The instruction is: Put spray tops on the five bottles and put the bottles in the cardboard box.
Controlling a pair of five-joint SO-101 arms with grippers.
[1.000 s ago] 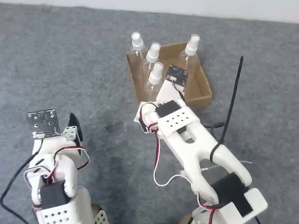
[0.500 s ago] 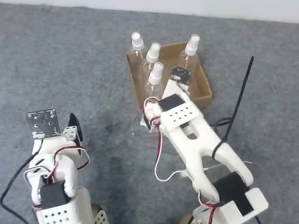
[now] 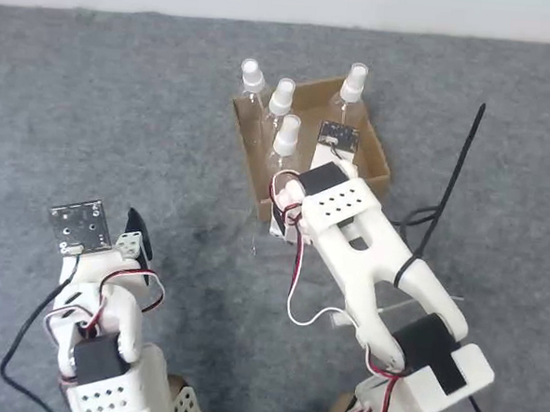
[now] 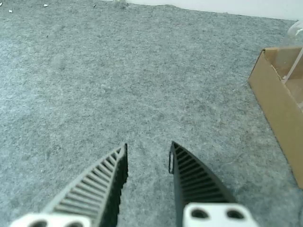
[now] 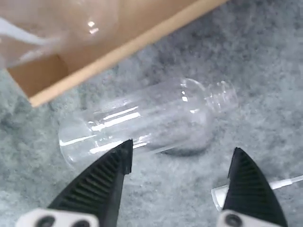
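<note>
Right end effector (image 5: 182,146), jaws spread, above uncapped bottle (image 5: 151,118) lying beside cardboard box (image 5: 132,47) | judged best: centre on barrel, close gently, avoid rolling.

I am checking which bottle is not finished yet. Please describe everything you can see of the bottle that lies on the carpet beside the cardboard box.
The lying bottle is clear, seemingly plastic, with a round body, a rounded shoulder and a threaded neck that is open, without a spray top. It lies on its side on the grey carpet, outside the cardboard box, roughly along its wall. The right hand hangs open over it; contact cannot be judged.
</note>
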